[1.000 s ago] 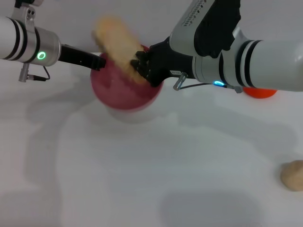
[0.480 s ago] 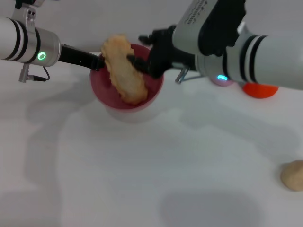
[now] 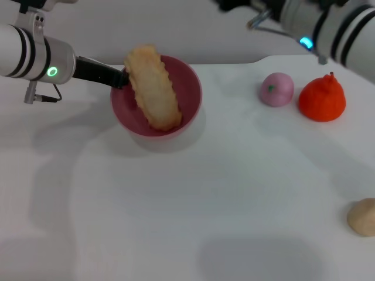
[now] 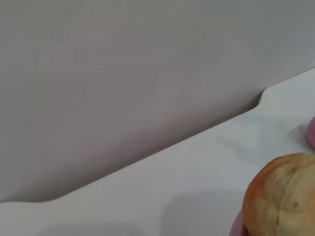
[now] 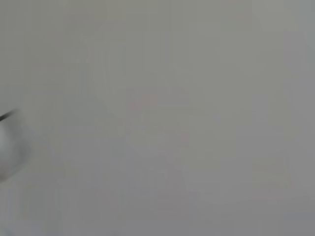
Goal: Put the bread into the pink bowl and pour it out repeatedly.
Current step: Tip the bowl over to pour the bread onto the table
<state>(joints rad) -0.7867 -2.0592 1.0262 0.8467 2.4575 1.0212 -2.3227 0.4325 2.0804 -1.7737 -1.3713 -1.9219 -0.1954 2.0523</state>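
Head view shows bread (image 3: 153, 88) leaning inside pink bowl (image 3: 190, 93).

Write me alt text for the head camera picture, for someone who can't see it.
A long tan bread leans inside a pink bowl on a white table, while the left gripper reaches to the bowl's rim. The right arm is up at the far edge, and a pink ball, an orange toy fruit and a beige lump lie on the robot's right.

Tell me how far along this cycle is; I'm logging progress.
Done: the bread lies in the pink bowl, one end leaning over the rim. In hand: the left gripper is at the bowl's rim. The right arm is up at the top of the head view. Left: pouring the bread out.
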